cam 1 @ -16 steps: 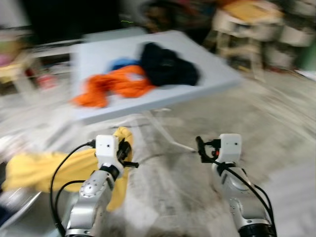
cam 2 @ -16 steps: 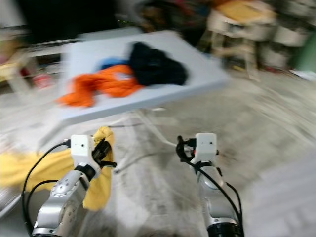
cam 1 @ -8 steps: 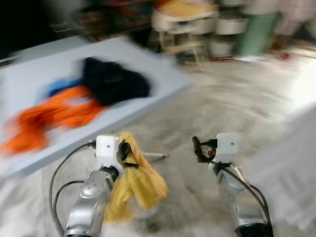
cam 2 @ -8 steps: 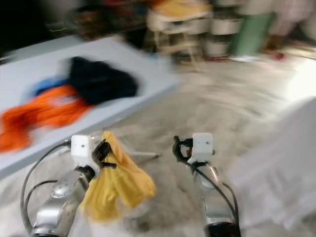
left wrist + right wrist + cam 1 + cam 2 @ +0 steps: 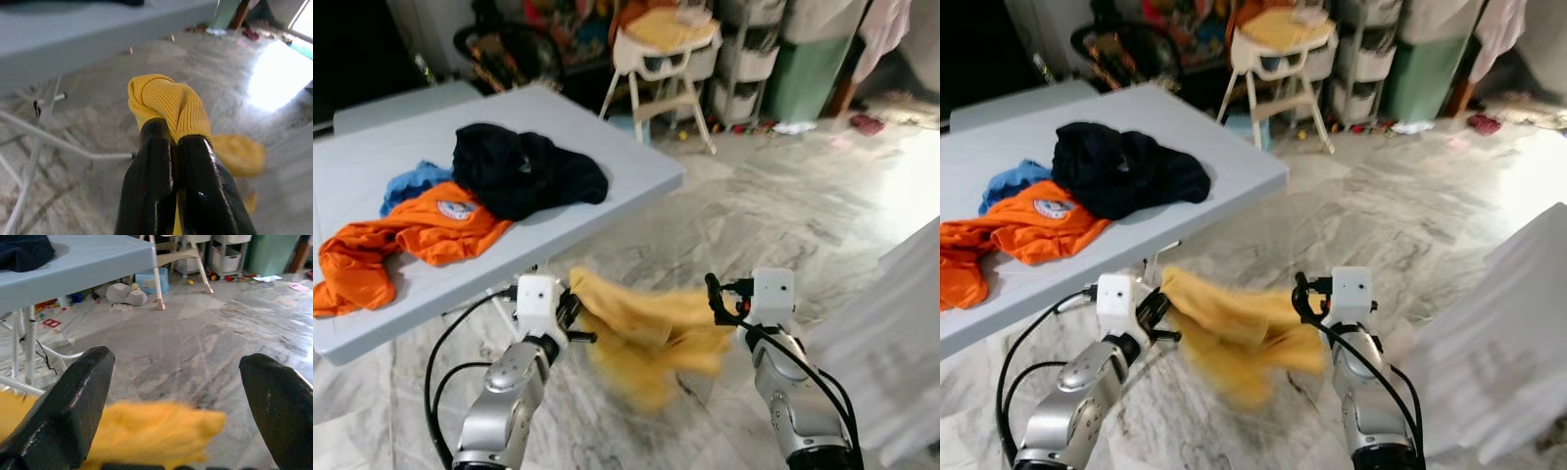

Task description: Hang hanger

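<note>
From the left eye view, the left gripper (image 5: 570, 315) is clenched on a corner of a yellow garment (image 5: 646, 333), which streams blurred across toward the right gripper (image 5: 717, 299), likely carried low so it clears the floor; no hanger can be made out; the desk (image 5: 636, 162) behind carries an orange shirt (image 5: 406, 235), a black garment (image 5: 524, 171) and a blue cloth (image 5: 411, 183), probably waiting their turn.

In the left wrist view the two black fingers (image 5: 151, 181) pinch a fold of the yellow knit, tight enough to hold it in transit.

In the right wrist view the fingers (image 5: 73, 406) stand wide apart and released, the yellow cloth (image 5: 146, 431) lying between them ungripped; perhaps ready to take hold.
</note>
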Motion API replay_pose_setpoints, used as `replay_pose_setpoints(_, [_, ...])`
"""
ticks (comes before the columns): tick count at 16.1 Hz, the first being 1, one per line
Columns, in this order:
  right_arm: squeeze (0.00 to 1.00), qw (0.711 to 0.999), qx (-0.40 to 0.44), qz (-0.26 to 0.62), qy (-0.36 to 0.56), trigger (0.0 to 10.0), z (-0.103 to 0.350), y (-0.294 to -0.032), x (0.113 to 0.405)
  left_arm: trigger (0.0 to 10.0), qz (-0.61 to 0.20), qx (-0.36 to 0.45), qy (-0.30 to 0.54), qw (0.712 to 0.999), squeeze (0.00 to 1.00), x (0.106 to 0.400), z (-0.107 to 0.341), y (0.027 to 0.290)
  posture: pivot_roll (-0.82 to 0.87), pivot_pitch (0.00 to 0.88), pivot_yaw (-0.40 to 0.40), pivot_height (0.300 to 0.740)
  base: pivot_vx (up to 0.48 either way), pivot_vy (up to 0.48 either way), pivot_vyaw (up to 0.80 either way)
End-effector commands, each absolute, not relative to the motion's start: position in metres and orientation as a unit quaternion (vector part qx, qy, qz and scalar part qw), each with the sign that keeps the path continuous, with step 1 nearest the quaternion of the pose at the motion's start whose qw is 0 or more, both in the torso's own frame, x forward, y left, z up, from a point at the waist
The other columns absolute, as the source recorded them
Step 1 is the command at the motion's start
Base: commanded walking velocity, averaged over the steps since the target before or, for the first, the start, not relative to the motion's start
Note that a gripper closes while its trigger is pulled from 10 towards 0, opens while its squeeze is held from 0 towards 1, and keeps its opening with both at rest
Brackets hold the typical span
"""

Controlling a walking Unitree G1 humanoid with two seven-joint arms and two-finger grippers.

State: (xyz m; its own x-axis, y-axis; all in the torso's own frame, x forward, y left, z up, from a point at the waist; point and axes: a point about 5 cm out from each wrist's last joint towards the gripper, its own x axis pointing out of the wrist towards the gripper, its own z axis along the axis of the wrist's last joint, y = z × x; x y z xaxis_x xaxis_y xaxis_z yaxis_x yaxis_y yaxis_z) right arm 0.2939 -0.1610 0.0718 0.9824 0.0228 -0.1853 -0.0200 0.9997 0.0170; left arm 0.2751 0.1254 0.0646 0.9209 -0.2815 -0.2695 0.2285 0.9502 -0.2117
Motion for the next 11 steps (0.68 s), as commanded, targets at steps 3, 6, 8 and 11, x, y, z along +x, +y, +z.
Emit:
replay_pose_setpoints(3, [0.0, 0.995, 0.01, 0.013, 0.101, 10.0, 0.069, -0.159, 0.297, 10.0, -0.128, -0.09, 0.151, 0.976, 0.0, 0.274, 0.064, 0.132, -0.09, 0.0, 0.018, 0.74, 0.0, 0.0, 0.0])
replay_pose_setpoints(6, [0.0, 0.994, 0.013, 0.001, 0.107, 10.0, 0.067, -0.164, 0.297, 10.0, -0.072, -0.084, 0.149, 0.983, 0.0, 0.266, 0.058, 0.148, -0.07, 0.0, 0.034, 0.74, 0.0, 0.0, 0.0])
replay_pose_setpoints(8, [0.0, 0.993, 0.018, -0.015, 0.119, 10.0, 0.061, -0.166, 0.288, 10.0, -0.083, -0.085, 0.165, 0.979, 0.0, 0.257, 0.055, 0.148, -0.07, 0.0, 0.044, 0.74, 0.0, 0.0, -0.3])
replay_pose_setpoints(11, [0.0, 0.992, 0.023, -0.007, 0.124, 10.0, 0.056, -0.155, 0.285, 10.0, -0.09, -0.08, 0.174, 0.977, 0.0, 0.254, 0.052, 0.155, -0.08, 0.0, 0.037, 0.74, 0.0, 0.0, -0.8])
